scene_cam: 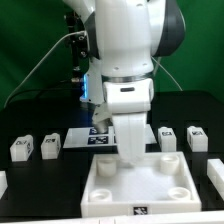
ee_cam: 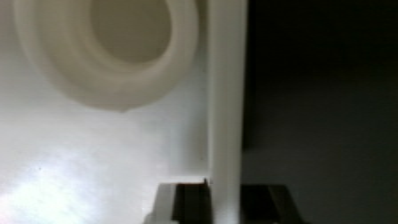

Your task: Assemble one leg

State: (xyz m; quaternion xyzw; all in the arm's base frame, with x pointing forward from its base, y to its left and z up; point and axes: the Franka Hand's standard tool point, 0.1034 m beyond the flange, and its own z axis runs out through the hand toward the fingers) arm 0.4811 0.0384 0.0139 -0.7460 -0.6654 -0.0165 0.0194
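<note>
A black table (scene_cam: pixel 40 185) fills the scene, with a green wall (scene_cam: pixel 25 40) behind it. At 6 o'clock in the exterior view lies a white square panel (scene_cam: pixel 137 184) with raised edges. The marker board (scene_cam: pixel 100 140) lies just past it at 11 o'clock, partly hidden by the arm (scene_cam: pixel 125 60). The table is bare at 7 o'clock beside the panel and between the panel and the small parts on either side. The arm reaches straight down, and the pincer (scene_cam: pixel 131 157) meets the panel's far rim. In the wrist view the pincer (ee_cam: pixel 224 205) has a dark finger on each side of that thin rim (ee_cam: pixel 224 100), and the fingers look pressed against it. The pale panel floor (ee_cam: pixel 89 150) and a round socket (ee_cam: pixel 125 40) lie on one side and the dark table on the other. The nearest leg (scene_cam: pixel 170 137) stands on the table at 2 o'clock from the pincer, apart from it and untouched. A second leg (scene_cam: pixel 197 137) stands just beyond it, and a pair of legs (scene_cam: pixel 50 144) stands at 9 o'clock.
</note>
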